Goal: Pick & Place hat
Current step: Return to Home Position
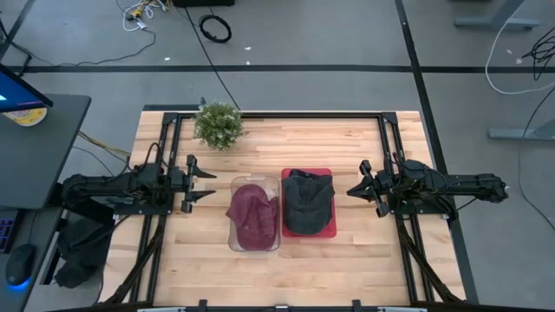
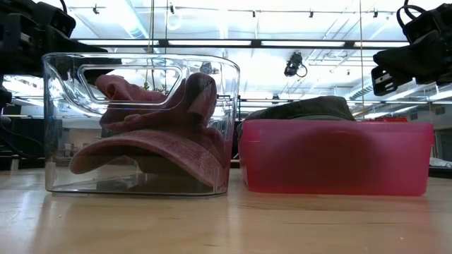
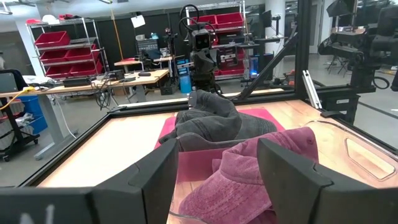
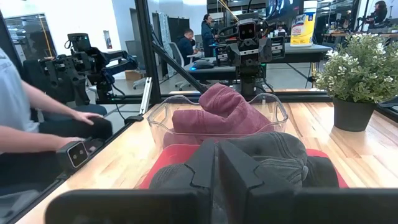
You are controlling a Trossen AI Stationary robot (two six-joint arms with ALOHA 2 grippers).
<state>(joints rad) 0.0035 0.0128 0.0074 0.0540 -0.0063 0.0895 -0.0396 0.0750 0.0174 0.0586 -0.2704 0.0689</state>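
A maroon hat (image 1: 253,212) lies crumpled in a clear plastic bin (image 1: 234,184) at the table's middle. A dark grey hat (image 1: 308,201) lies in a red bin (image 1: 329,230) right beside it, and its crown rises above the rim in the low view (image 2: 304,109). My left gripper (image 1: 206,185) hovers open to the left of the clear bin, pointing at it; its wrist view looks over the maroon hat (image 3: 249,180). My right gripper (image 1: 350,191) hovers shut to the right of the red bin, pointing at the dark hat (image 4: 273,155).
A potted plant (image 1: 218,124) stands at the table's far edge, left of centre. A person sits beyond the table's near side in the right wrist view (image 4: 25,124). A side desk with a monitor (image 1: 22,95) stands left of the table. Bare wood lies near and far of the bins.
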